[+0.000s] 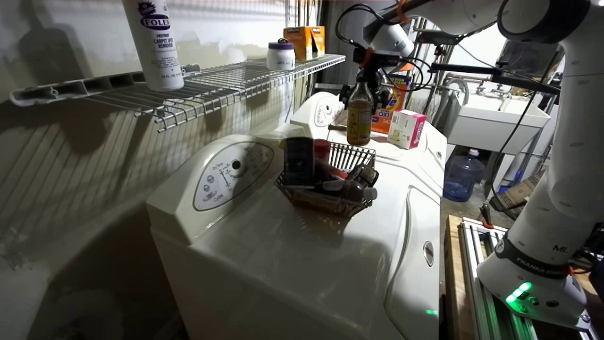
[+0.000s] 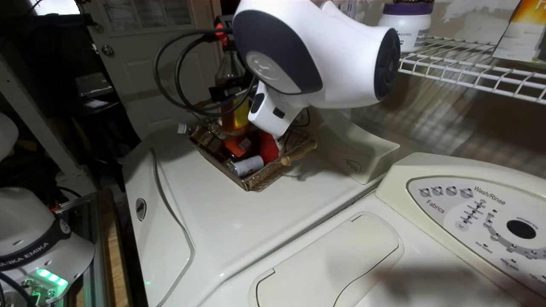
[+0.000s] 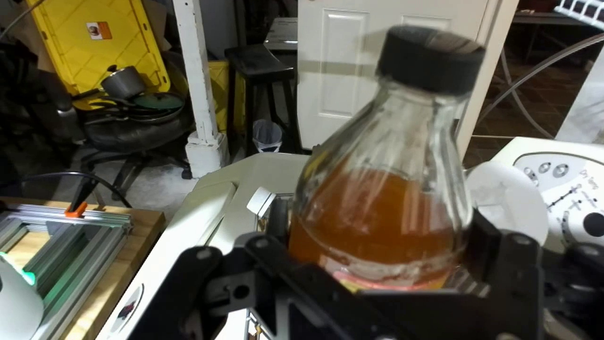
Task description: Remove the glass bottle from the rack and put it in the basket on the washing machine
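In an exterior view: the claw (image 1: 362, 97) is holding the glass bottle (image 1: 359, 122), one finger each side, at the upper body. Bottle is hanging clear of the rack (image 1: 226, 89), long axis near vertical, base down. Basket (image 1: 314, 202) is sitting below it on the washing machine (image 1: 283, 257), so I'm reading the coming move as mostly straight down. Base is looking clear of the packed items (image 1: 298, 161); gap not readable. Arm (image 1: 533, 198) is reaching over from the picture's right, claw pointing roughly level.

In an exterior view: wrist link (image 2: 337, 59) is hiding most of the claw. Bottle is showing over the basket here too. Some bare mesh is showing by the wooden handle (image 2: 300, 151), probably the roomier spot; elsewhere the base could be catching on stuff.

Wrist view: jaws are straddling the bottle, pads (image 3: 486, 241) bearing on both flanks. Black cap (image 3: 432, 61) is pointing up, leaning a bit toward the control panel (image 3: 568, 198) side. Base isn't showing; claw is blocking it.
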Robot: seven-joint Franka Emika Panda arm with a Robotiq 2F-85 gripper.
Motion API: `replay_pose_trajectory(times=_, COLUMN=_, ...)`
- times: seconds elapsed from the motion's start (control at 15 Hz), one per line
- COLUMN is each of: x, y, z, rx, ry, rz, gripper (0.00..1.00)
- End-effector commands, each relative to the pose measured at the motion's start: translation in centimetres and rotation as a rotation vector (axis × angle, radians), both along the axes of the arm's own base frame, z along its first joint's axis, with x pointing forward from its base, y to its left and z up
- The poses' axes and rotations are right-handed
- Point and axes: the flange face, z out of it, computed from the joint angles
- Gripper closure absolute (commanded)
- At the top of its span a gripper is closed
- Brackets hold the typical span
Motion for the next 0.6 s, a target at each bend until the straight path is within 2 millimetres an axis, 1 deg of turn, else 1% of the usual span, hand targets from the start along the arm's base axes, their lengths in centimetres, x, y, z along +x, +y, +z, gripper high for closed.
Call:
replay_pose_trajectory(times=0.0, x=0.1, y=-0.1, z=-0.4, rx=-0.029, ry=-0.053, rz=0.060, gripper=0.42)
replay_pose_trajectory(times=0.27, x=0.7, y=-0.2, z=-2.4, rx=-0.055, ry=-0.136, rz=0.054, gripper=0.42)
replay_pose_trajectory(times=0.53, x=1.4, y=-1.2, z=-4.5, rx=-0.084, ry=-0.202, rz=0.012, gripper=0.42)
